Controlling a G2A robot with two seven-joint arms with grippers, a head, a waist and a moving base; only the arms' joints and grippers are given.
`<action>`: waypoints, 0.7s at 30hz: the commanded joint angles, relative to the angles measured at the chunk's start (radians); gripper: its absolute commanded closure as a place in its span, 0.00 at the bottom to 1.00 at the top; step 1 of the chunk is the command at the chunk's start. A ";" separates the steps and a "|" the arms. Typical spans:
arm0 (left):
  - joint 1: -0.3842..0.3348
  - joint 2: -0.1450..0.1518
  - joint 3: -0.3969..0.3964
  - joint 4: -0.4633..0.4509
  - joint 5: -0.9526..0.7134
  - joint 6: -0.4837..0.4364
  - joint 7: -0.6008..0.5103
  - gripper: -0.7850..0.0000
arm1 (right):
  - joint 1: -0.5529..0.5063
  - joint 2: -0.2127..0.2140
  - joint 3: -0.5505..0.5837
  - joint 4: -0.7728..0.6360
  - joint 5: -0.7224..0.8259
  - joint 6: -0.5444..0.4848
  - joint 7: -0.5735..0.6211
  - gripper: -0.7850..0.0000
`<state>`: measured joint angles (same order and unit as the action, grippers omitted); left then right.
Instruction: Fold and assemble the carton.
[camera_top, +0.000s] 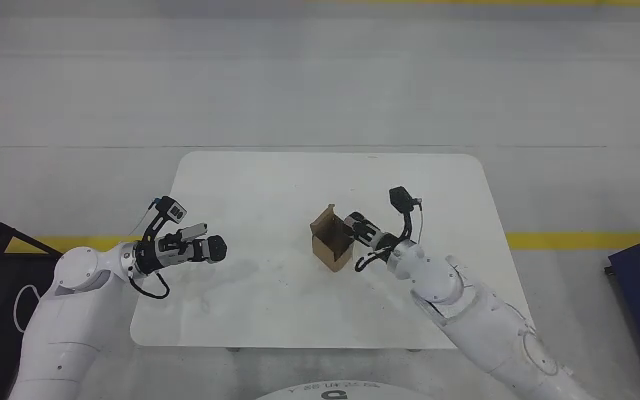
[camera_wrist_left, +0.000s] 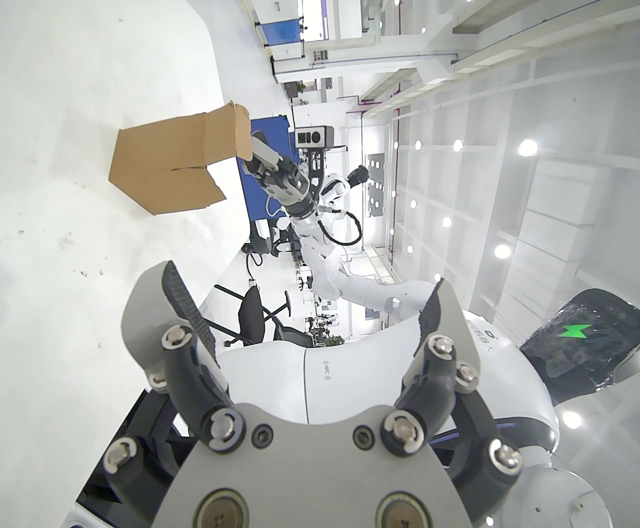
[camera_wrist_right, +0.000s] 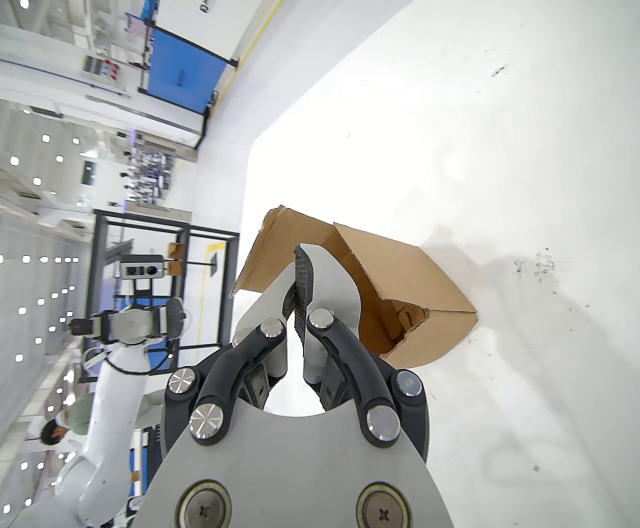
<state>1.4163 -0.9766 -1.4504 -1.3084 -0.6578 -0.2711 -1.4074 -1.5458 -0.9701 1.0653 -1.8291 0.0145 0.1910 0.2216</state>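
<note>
1. The carton (camera_top: 333, 243), plain brown cardboard, stands on the white desk (camera_top: 260, 190) near its middle.
2. Its mouth faces up and away from the desk, so its long axis rises from the surface. The top flaps stand up rather than lie folded.
3. In the right wrist view the inside of the carton shows bare cardboard walls. A bent, ragged-edged inner flap (camera_wrist_right: 405, 320) lies low down in it.
4. In the left wrist view one upright corner edge of the carton faces that camera. A slit between two top flaps runs down from the mouth.
5. The right gripper (camera_wrist_right: 301, 260) is at the carton's mouth, level with the upper flaps. Its fingers are pressed together, and their tips touch the tall outer flap (camera_wrist_right: 260, 250). I cannot tell whether cardboard is pinched between them.
6. The left gripper (camera_wrist_left: 303, 275) hangs well apart from the carton on the side opposite the right gripper. It points towards the carton. Its fingers are spread wide with nothing between them.
</note>
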 joint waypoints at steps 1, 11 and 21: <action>0.000 0.000 0.000 0.000 0.000 0.000 0.000 0.00 | -0.007 0.003 0.030 0.022 0.034 -0.034 0.038 1.00; 0.000 0.000 0.000 0.000 0.000 0.000 0.000 0.00 | -0.007 0.002 0.031 0.039 0.047 -0.048 0.069 1.00; 0.000 0.000 0.000 0.000 0.000 0.000 0.000 0.00 | 0.090 -0.016 0.006 0.184 0.148 -0.074 0.239 1.00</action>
<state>1.4163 -0.9766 -1.4504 -1.3084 -0.6578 -0.2711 -1.4074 -1.4634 -0.9844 1.0741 -1.6542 0.1573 0.1181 0.4551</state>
